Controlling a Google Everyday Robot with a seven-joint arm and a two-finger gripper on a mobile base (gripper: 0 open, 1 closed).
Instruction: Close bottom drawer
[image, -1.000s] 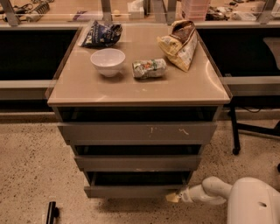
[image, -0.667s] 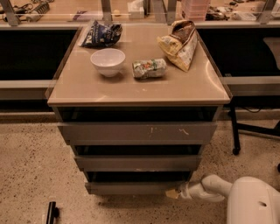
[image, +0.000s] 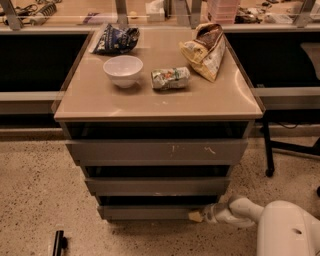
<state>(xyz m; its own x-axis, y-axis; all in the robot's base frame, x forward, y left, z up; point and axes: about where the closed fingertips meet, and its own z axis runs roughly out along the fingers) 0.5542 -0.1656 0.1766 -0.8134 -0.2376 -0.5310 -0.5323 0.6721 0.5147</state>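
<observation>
The bottom drawer is the narrowest and lowest of three grey-brown drawer fronts in the cabinet. Its plain front stands out only slightly, with a thin dark gap above it. My gripper is at the right end of that front, at floor height, its tip touching or nearly touching the panel. The white arm reaches in from the lower right.
The middle drawer front and the wide top front with white scratch marks stand out further. On the cabinet top are a white bowl, a can lying down, and two snack bags. A chair leg stands at right.
The bottom drawer has slid inward, its front now further back under the middle drawer. My gripper has followed it toward the cabinet.
</observation>
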